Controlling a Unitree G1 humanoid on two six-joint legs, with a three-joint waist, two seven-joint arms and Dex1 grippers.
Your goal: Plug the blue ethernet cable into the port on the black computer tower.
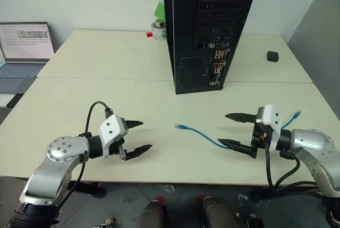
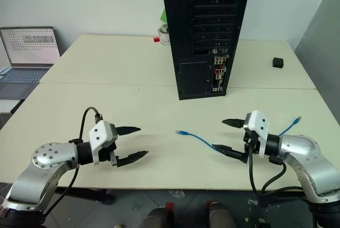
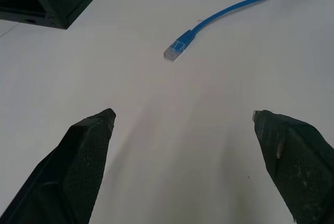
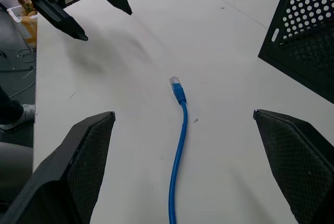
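The blue ethernet cable [image 1: 204,135] lies flat on the white table [image 1: 106,58], between my two grippers. Its near plug [image 1: 181,127] points left, and the other end [image 1: 297,115] pokes up behind my right arm. The black computer tower [image 1: 207,26] stands upright at the back centre, its rear panel with vents and coloured ports [image 1: 218,66] facing me. My left gripper [image 1: 146,135] is open and empty, left of the plug [image 3: 175,50]. My right gripper [image 1: 222,128] is open and straddles the cord [image 4: 180,130] without touching it.
An open laptop [image 1: 24,47] sits at the far left. A tape roll [image 1: 159,28] and a small red item [image 1: 150,34] lie left of the tower. A small black cube [image 1: 272,56] sits at the back right. Bare tabletop surrounds the cable.
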